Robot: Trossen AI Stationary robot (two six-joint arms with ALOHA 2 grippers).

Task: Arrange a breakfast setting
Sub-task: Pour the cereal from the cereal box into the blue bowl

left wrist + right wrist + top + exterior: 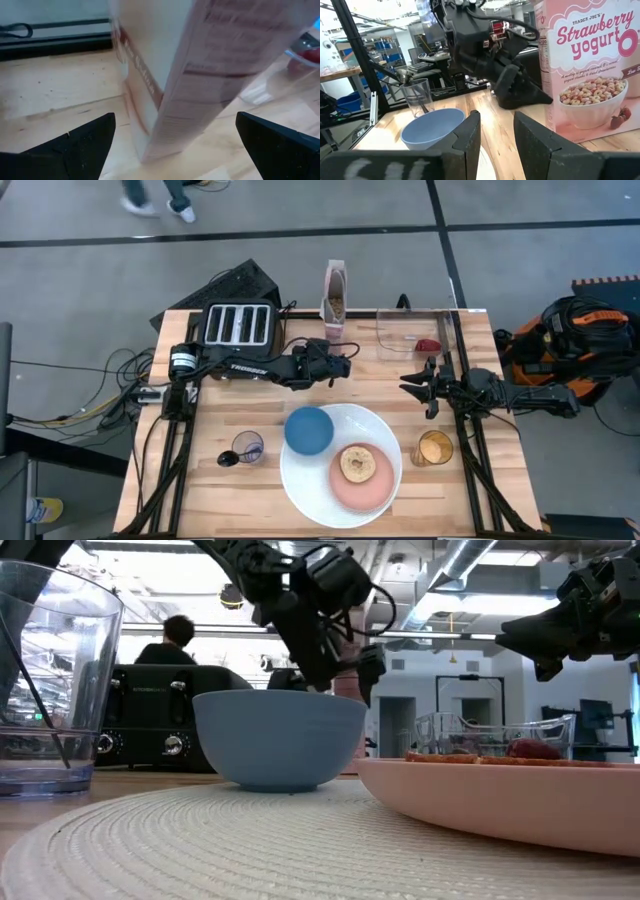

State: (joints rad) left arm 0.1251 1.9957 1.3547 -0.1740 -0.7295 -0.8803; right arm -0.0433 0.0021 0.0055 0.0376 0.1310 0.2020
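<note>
My left gripper [343, 366] hangs over the back middle of the table [200, 480], its fingers spread wide and empty, pointing at the cereal box [335, 295]; in my left wrist view the box [175, 75] stands upright close ahead, in line with the gap between the two fingers [75, 150], not touching either; in the right wrist view the same gripper [520, 90] sits just beside the box [585, 70].

My right gripper [412, 383] hovers over the right half of the table, nothing in it, fingers [535, 145] parted by a narrow gap; it points toward the left arm, and is near the amber glass [434, 448].

The white placemat [300, 480] lies at the front middle; the blue bowl [308, 430] rests on its back left part; the pink plate [345, 485] sits on its right part, carrying the bagel [357, 464]; in the low view the bowl [280, 745] stands just beside the pink plate [500, 795].

The red fruit [428, 345] lies in a clear container [395, 320] at the back right, well apart from the plate; a clear glass [247, 447] with the spoon [228, 459] in it stands left of the white placemat; the toaster [238, 328] sits at the back left; a person [165, 640] shows in the room beyond.
</note>
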